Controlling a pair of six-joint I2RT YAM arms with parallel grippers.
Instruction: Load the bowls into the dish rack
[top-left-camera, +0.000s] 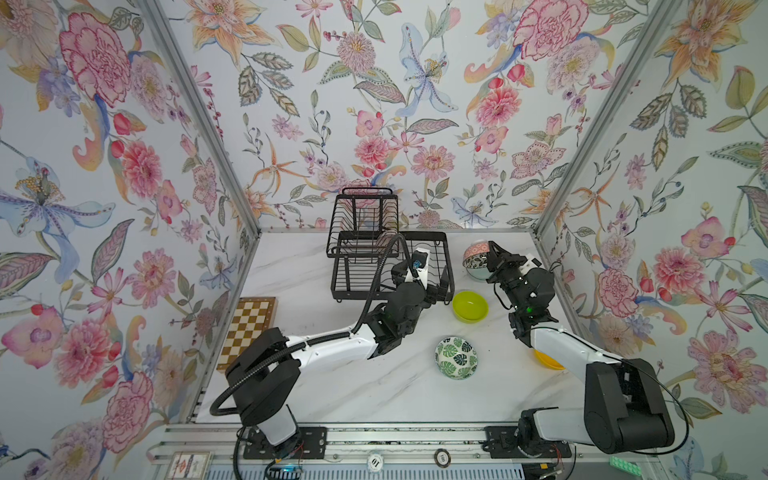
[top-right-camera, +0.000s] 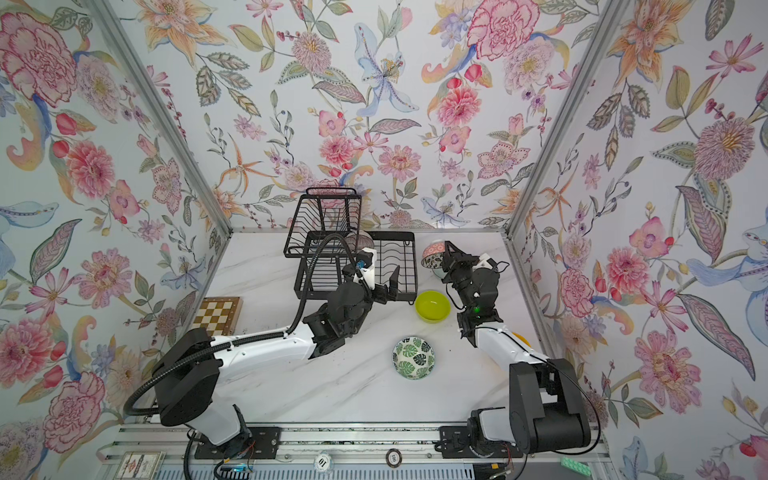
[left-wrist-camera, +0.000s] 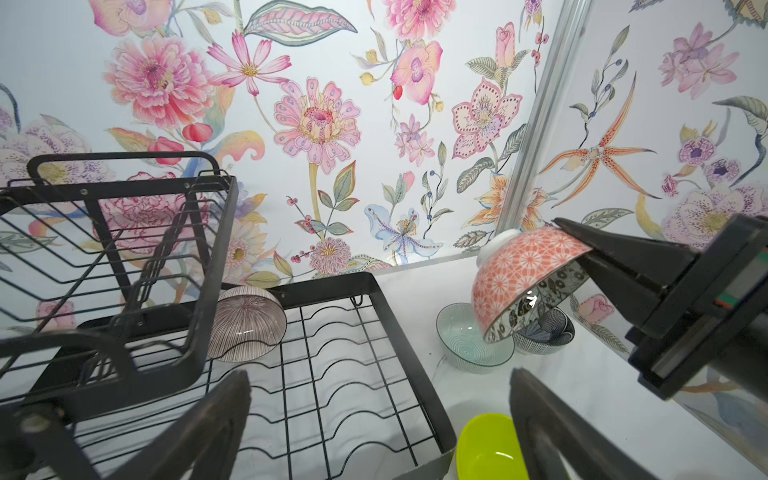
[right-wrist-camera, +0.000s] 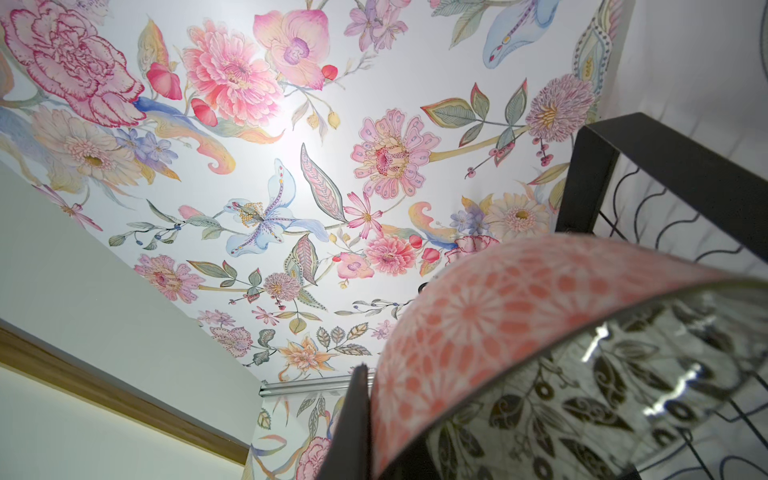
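Jaws of right gripper (top-left-camera: 489, 250) clamped on patterned bowl (top-left-camera: 475, 256), tilted, lifted just right of dish rack (top-left-camera: 432, 237). Left gripper (left-wrist-camera: 374, 432) spread wide, empty, over lower tray; pink ribbed bowl (left-wrist-camera: 247, 322) lies there

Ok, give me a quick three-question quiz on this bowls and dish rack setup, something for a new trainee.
1. True or false: the left gripper is shut on a bowl.
2. The right gripper is: A) open and empty, B) shut on the patterned bowl, C) out of sight in every view.
3. How many bowls lie in the dish rack?
Key: 1. False, its jaws stand open with nothing between them. 2. B. 3. One, the pink striped bowl, on its side in the lower tray.
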